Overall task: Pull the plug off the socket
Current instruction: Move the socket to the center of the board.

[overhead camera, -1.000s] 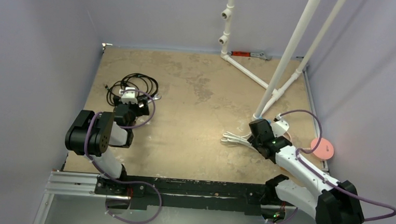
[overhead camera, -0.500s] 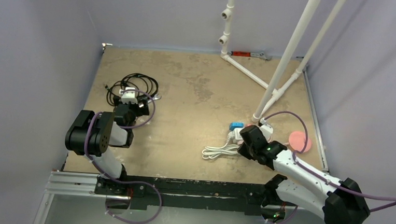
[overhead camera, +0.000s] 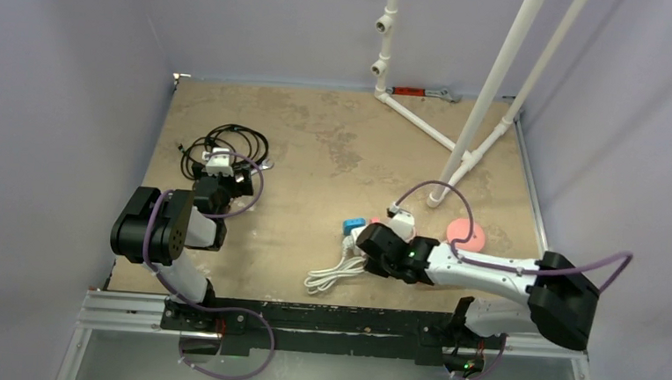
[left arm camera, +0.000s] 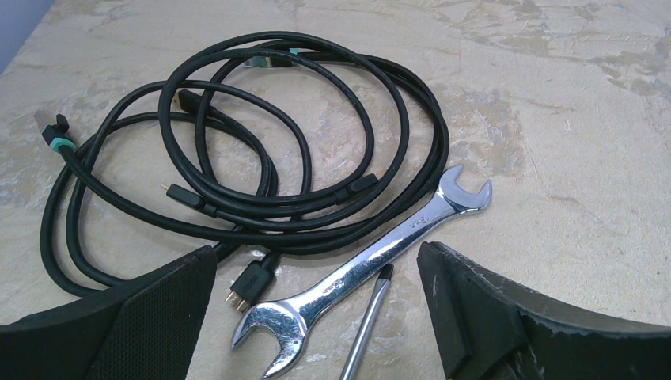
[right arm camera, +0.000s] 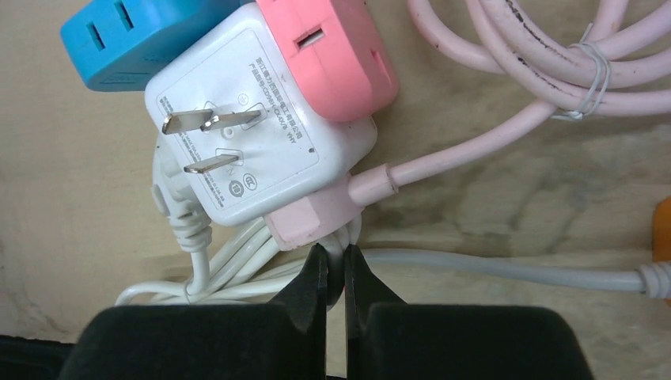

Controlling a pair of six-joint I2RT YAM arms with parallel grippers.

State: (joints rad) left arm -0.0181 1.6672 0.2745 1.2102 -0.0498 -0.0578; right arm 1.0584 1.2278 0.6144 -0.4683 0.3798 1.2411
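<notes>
In the right wrist view my right gripper (right arm camera: 334, 257) is shut on a loop of white cable (right arm camera: 237, 261). Just beyond its tips lies a white cube adapter (right arm camera: 253, 127) with bare prongs facing up. A pink plug (right arm camera: 332, 59) and a blue adapter (right arm camera: 134, 39) sit against it. Only an orange edge of the socket (right arm camera: 663, 229) shows at the far right, with a white cable (right arm camera: 514, 273) running to it. In the top view the right gripper (overhead camera: 371, 243) is right of centre, and the socket is hidden there. My left gripper (left arm camera: 316, 252) is open and empty.
A coil of black cables (left arm camera: 261, 142), a chrome wrench (left arm camera: 364, 261) and a screwdriver tip (left arm camera: 372, 317) lie under the left gripper. A pink disc (overhead camera: 465, 234) and a pink cable bundle (right arm camera: 554, 47) lie by the right arm. White pipe legs (overhead camera: 488, 102) stand at the back right.
My right arm has swung left and nearer, dragging the white cable, cube adapter, blue adapter and pink disc with it. The left arm has not moved.
</notes>
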